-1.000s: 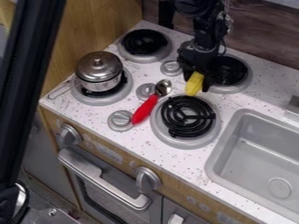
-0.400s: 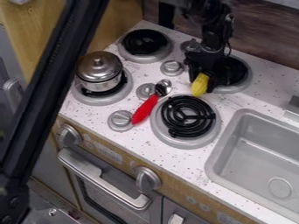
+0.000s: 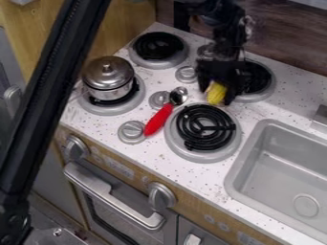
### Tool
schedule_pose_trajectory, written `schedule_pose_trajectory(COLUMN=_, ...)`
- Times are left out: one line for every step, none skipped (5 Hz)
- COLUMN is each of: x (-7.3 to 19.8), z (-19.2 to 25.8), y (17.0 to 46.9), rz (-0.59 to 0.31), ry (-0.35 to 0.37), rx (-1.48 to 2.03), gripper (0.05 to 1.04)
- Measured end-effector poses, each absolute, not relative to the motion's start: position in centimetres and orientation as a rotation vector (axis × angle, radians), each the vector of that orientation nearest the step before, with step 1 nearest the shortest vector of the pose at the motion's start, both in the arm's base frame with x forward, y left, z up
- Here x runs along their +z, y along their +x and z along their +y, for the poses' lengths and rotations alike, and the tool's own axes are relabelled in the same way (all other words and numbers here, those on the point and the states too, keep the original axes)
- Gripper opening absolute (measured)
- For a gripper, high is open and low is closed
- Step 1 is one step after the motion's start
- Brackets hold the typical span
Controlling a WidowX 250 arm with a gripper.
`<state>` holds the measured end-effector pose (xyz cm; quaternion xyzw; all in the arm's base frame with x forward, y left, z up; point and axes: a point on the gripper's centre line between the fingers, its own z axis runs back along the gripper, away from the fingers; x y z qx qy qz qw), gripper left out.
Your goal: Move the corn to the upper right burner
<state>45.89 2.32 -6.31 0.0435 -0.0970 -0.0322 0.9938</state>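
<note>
While the counter [image 3: 144,155] ran back to the wall, the sink [image 3: 287,167] sat in it towards its front edge, its basin a broad container with a drain at the bottom. Close to the counter's back edge lay the upper right burner [image 3: 258,79], partly behind the gripper [image 3: 218,97]. Near the left edge stood the metal pot [image 3: 110,92], upright on its burner; its lid [image 3: 108,72] was on, so whatever it held was hidden. The gripper's fingers clasped the corn [image 3: 217,93], just short of the upper right burner, between it and the lower right one. Being probably a toy, the corn looked light and stiff, hardly fragile, but smooth and round enough to slip or roll; a grip across its thick middle seemed safest.
</note>
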Motion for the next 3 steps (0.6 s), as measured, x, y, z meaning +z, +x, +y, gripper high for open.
schedule_pose_trajectory(x=-3.7, z=1.9, y=43.8, rz=-0.233, ry=0.057, rx=-0.064, gripper=0.995)
schedule_pose_trajectory(x=-1.4, z=2.0, y=41.5, rz=-0.253, ry=0.031, rx=-0.066, gripper=0.995)
schedule_pose_trajectory(x=-0.9, z=2.3, y=38.6, rz=-0.216, ry=0.017, rx=-0.059, gripper=0.995)
